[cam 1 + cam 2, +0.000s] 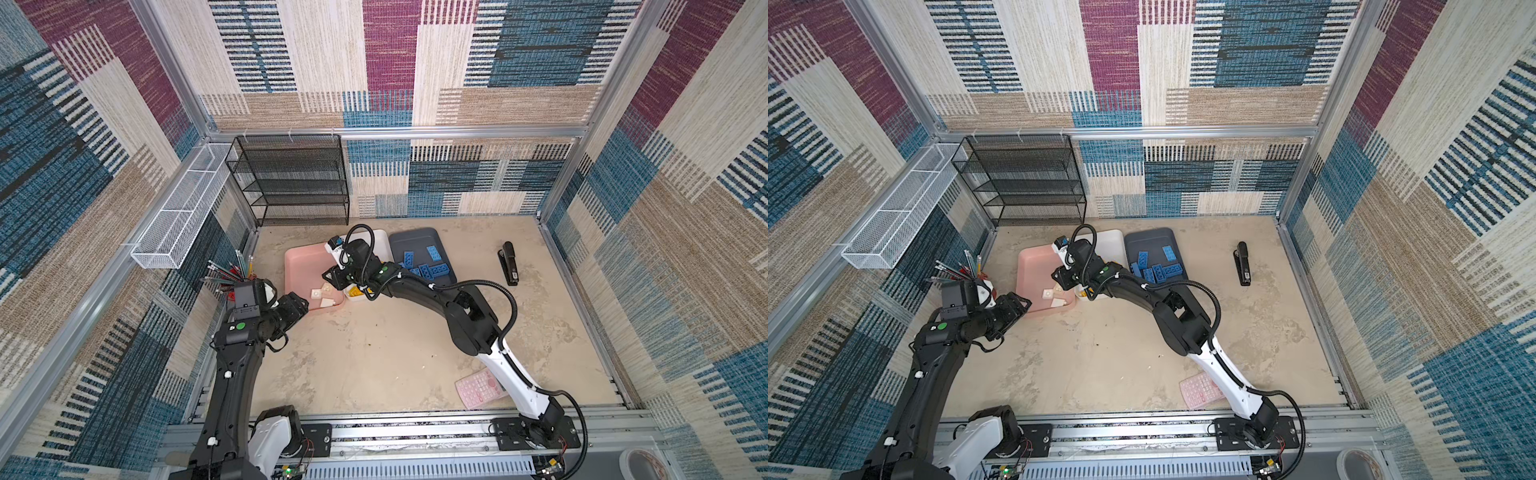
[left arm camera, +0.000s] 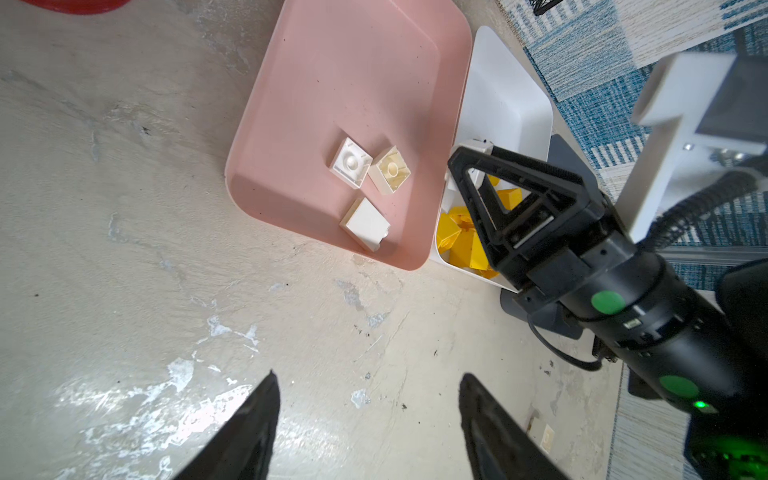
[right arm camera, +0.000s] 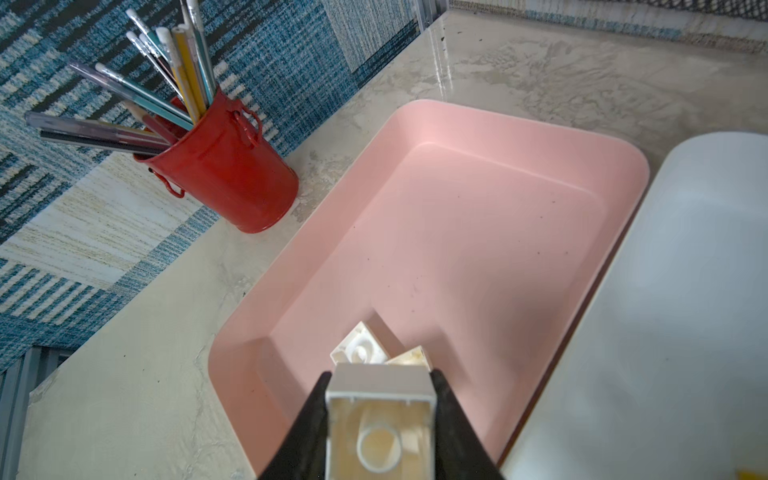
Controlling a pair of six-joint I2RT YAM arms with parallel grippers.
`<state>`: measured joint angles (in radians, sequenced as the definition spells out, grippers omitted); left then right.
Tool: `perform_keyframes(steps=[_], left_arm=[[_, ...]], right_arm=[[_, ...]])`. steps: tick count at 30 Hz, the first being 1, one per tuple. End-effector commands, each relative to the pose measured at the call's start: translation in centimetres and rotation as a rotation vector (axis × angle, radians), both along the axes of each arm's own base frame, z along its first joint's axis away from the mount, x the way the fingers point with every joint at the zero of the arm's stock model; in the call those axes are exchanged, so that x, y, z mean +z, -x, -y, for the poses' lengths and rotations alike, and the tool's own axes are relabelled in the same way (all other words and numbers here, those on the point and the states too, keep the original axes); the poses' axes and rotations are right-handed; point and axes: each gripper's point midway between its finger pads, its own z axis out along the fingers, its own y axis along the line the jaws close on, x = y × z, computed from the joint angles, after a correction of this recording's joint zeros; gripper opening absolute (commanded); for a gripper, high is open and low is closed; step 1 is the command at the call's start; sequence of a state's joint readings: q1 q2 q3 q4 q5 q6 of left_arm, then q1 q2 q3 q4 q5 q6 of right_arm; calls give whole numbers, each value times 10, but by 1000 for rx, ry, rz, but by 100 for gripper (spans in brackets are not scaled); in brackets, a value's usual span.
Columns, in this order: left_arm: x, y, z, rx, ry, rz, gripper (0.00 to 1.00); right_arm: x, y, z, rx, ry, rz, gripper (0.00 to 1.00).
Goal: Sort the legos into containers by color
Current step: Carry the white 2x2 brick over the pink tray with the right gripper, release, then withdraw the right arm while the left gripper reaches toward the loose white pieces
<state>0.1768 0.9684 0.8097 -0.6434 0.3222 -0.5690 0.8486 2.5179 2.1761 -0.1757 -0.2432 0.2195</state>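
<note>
Pink tray [image 1: 297,259] sits left of centre in both top views, long side against the white tray [image 1: 381,237]. The dark grey tray [image 1: 415,237] is next on the right, just beside it. We count three cream cubes [image 2: 351,163] in the pink tray's lower end: two corner to corner, the third just beside them. The white tray's lower end holds a pile of yellow legos [image 2: 459,237]. The dark grey tray holds scattered blue legos [image 1: 436,270], several overlapping.

We see the right gripper [image 3: 380,382] reaching across the middle, hanging over the lower right part of the pink tray, above the cream cubes. Its jaws are clamped on a white brick [image 3: 380,419], one finger on each side, hollow underside toward the wrist camera.

We see the left gripper [image 2: 365,386] just off the pink tray's lower left corner in both top views, over bare table [image 2: 124,249]. Its jaws stand well apart, nothing between them.

Off-task items:
- red pencil cup [image 3: 232,174]: left of the pink tray, mostly hidden behind the left arm in the top views
- black stapler [image 1: 509,264]: at right, well apart from the trays
- pink calculator [image 1: 478,388]: lower right, partly under the right arm
</note>
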Motion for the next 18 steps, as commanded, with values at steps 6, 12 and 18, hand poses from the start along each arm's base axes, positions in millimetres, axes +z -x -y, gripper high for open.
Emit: perform_keyframes(steps=[6,12,18], left_arm=[[16,-3,12,-96,9,71,70],[25,-2,28,-165,10,121,73],[32,7,71,-319,-124,125,74]], right_arm=[[9,-4,-8,35,-33,-28,55],[36,-3,3,32,-72,-23,62],[83,2,45,-15,-127,5,65]])
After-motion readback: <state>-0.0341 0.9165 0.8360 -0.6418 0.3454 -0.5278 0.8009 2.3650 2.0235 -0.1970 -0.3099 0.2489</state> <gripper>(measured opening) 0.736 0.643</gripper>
